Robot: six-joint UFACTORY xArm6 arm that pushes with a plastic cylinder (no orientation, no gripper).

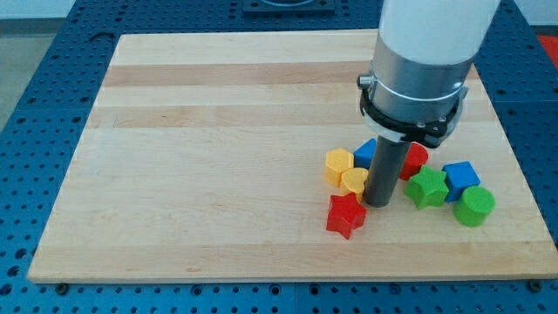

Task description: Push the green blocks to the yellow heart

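Going from the view's left, the yellow hexagon-like block (338, 166) sits up and to the left of my tip (377, 203), and the yellow heart (355, 180) lies just to the tip's left, touching or nearly touching the rod. The red star (345, 215) is below-left of the tip, close by. Behind the rod, a blue block (366, 151) peeks out on its upper left and a red block (416, 160) on its upper right. My tip — a bare rod with nothing to open or close and holding nothing — rests on the wooden board (209, 131) between the heart and the greens. To its right stands the green star-like block (427, 187), near but apart from it; further right a blue cube (459, 179), and lower right the green round block (474, 207). I judge the step in hand to be positioning — neither green reaches the heart. The next move calls for circling the tip round to the far right of the green blocks, then pushing leftward without knocking the heart away.
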